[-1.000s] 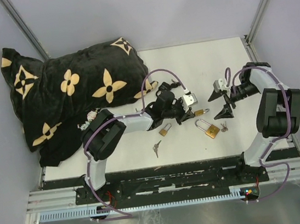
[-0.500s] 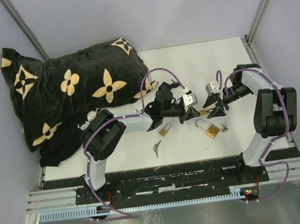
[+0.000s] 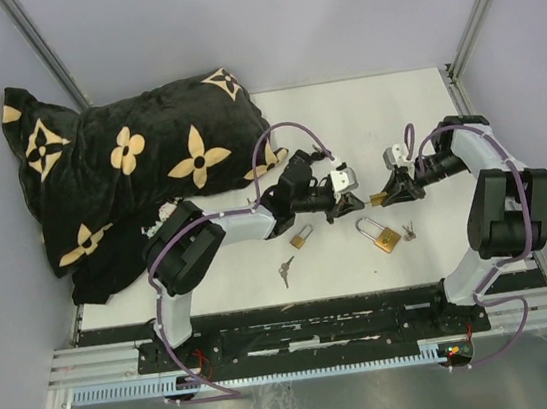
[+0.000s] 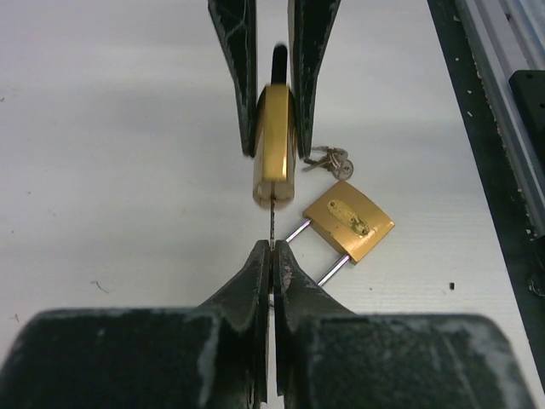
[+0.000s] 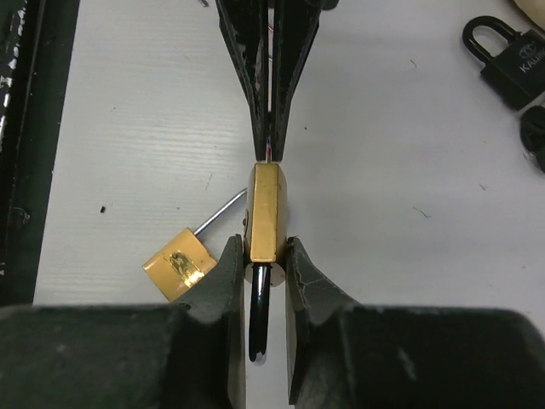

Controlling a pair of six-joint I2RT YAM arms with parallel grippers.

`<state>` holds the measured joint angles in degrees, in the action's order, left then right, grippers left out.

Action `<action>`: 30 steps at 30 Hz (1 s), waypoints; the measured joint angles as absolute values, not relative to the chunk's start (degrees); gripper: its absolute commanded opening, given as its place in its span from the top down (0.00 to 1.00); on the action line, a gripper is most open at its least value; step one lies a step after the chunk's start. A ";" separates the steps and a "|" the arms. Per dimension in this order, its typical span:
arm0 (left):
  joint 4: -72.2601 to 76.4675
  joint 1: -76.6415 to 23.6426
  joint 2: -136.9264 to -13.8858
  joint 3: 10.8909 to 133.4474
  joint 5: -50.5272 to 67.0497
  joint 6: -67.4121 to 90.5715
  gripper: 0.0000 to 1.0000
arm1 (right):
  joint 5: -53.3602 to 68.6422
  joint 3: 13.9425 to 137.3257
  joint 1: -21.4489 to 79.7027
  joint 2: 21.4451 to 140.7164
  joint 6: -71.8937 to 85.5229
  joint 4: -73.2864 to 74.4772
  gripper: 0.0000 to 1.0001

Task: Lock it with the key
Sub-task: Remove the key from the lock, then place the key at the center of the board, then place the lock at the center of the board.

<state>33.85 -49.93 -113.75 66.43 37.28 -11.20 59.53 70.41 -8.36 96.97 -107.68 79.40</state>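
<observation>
Now the left gripper [image 4: 271, 256] is squeezed shut on the thin key [image 4: 271, 217], and the key's tip pokes into the bottom of the gold padlock [image 4: 274, 145] between the two arms. The right gripper [image 5: 264, 247] pinches the padlock from both sides. I think that is so it cannot spin when the key turns.

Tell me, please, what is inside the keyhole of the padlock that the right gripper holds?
A thin key blade, pinched by the left gripper, enters the base of the padlock; its tip is hidden inside.
</observation>
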 measured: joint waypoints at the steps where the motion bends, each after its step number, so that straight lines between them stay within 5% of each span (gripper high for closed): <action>1: 33.52 -49.65 -113.49 66.08 37.34 -11.20 0.97 | 59.33 70.41 -9.23 96.79 -108.36 79.79 0.98; 8: 30.72 -46.52 -113.30 65.73 38.85 -10.87 0.97 | 55.35 67.48 -11.75 93.12 -107.13 75.24 0.98; 12: 27.55 -45.84 -115.04 69.47 37.74 -7.62 0.97 | 51.48 66.74 -11.46 91.57 -91.92 65.93 0.90; 20: 25.30 -45.54 -127.15 84.42 33.43 10.59 0.69 | 44.58 75.53 -11.53 106.13 -61.41 54.35 0.82; 30: 18.96 -45.43 -133.14 91.15 26.68 20.58 0.54 | 40.21 81.30 -11.16 112.99 -42.57 51.83 0.70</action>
<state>18.96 -45.43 -133.14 91.15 26.68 20.58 40.21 81.30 -11.16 112.99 -42.57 51.83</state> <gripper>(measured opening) 0.428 0.282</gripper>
